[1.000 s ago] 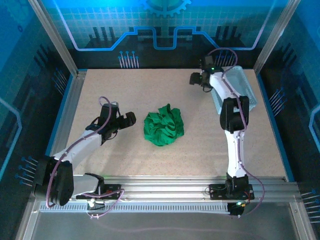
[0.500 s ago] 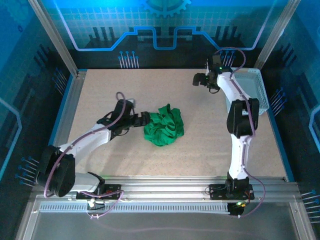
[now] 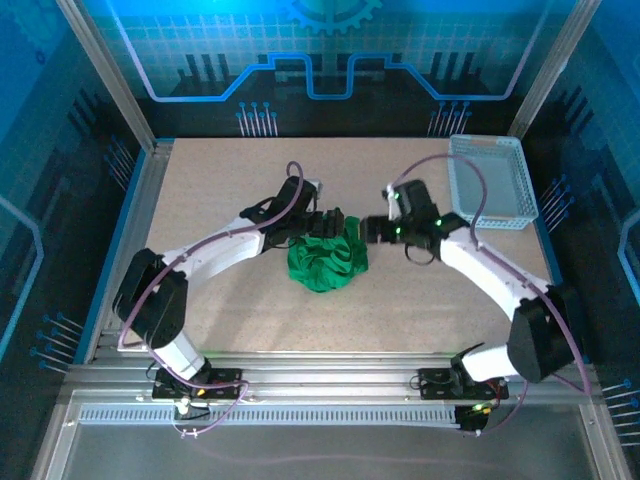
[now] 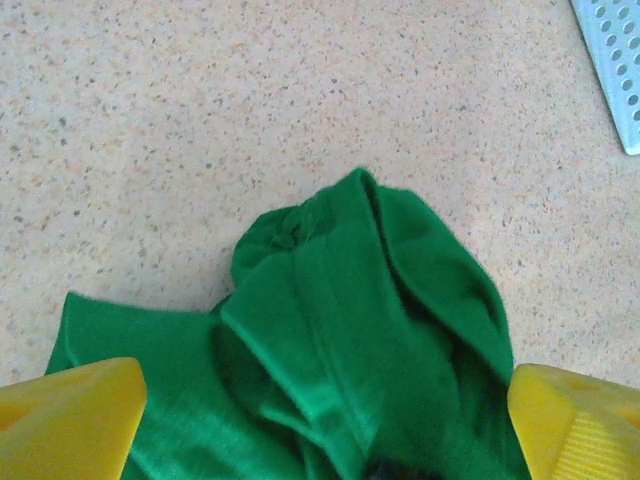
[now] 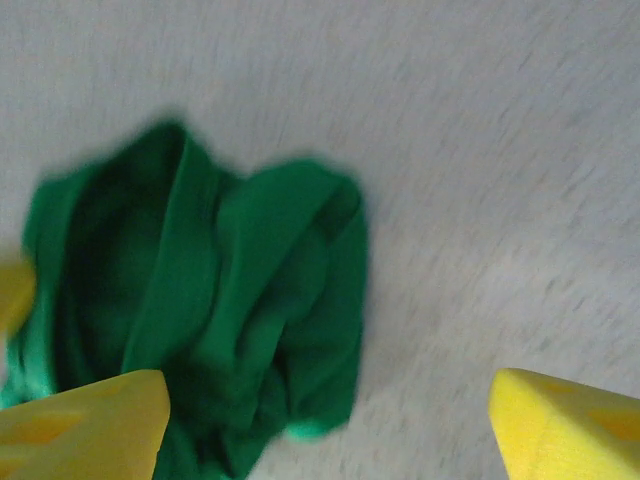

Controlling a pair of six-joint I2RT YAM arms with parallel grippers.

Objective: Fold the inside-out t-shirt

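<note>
Two arms are stretching in from the near edge of the speckled beige table (image 3: 200, 180) and converging on one target. The bright green soft cloth t-shirt (image 3: 325, 258) is sitting near the middle of the table as a crumpled heap.

The left gripper (image 3: 332, 222) is hovering at the heap's far-left shoulder. In the wrist view its yellow fingertips (image 4: 70, 420) are standing wide apart with cloth bunched between them. They are gripping nothing yet, and are probably spread that wide to straddle a thick fold before pinching.

The right gripper (image 3: 373, 230) is coming at the far-right side, just beside the cloth. Its jaws are also gaping and empty, hanging over the heap's edge and bare table. The view is blurred, so I cannot tell whether they are touching fabric. By my reading, both arms are working from opposite sides so the bundle can be pulled open.

As for heading, the shirt is showing no clear direction. The heap is looking roughly round from above, with no long axis to call. I cannot make out the collar, hem or sleeves, and no tag is showing. One seamed ridge is poking up and away from the left wrist camera.

Farther back, at the far right, the white plastic mesh basket (image 3: 487, 183) is sitting well apart from the action.
</note>
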